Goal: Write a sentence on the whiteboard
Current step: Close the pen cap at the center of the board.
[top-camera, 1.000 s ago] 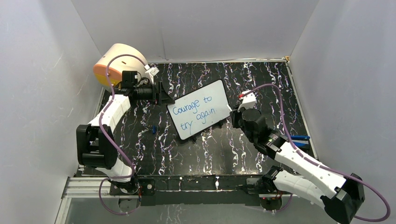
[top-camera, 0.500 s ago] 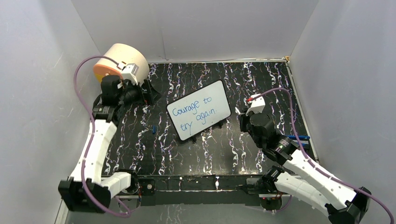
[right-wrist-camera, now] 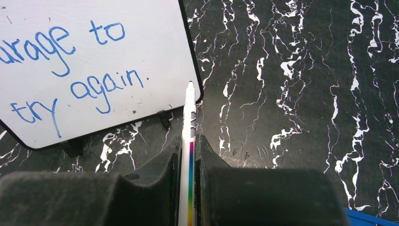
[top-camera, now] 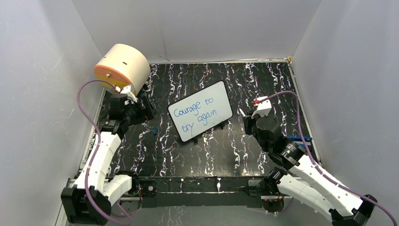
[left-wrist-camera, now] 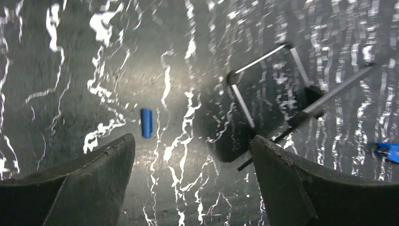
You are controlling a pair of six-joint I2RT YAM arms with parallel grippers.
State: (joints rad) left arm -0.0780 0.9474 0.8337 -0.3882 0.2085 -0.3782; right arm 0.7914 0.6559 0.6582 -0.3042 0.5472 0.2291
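Note:
The whiteboard (top-camera: 200, 111) rests tilted at mid-table, its black rim propped on small feet. The sentence (top-camera: 198, 113) reads "Courage to try again." in blue, in two lines. In the right wrist view the whiteboard (right-wrist-camera: 94, 28) fills the upper left, with part of the sentence (right-wrist-camera: 84, 70). My right gripper (right-wrist-camera: 189, 141) is shut on a white marker (right-wrist-camera: 189, 117) with a rainbow stripe. Its tip sits just off the board's lower right corner. In the top view my right gripper (top-camera: 248, 123) is right of the board. My left gripper (top-camera: 143, 112) is left of the board, and the left wrist view shows the left gripper (left-wrist-camera: 193, 150) open and empty.
A cream-and-orange drum (top-camera: 122, 66) stands at the back left. A small blue cap (top-camera: 155, 130) lies on the black marbled table left of the board, ahead of my left fingers (left-wrist-camera: 147, 123). A blue eraser (top-camera: 300, 138) lies at the right table edge.
My left arm has drawn back from beside the drum toward the near left, away from the board. My right gripper has pulled back slightly from the board's right edge, still holding the marker.

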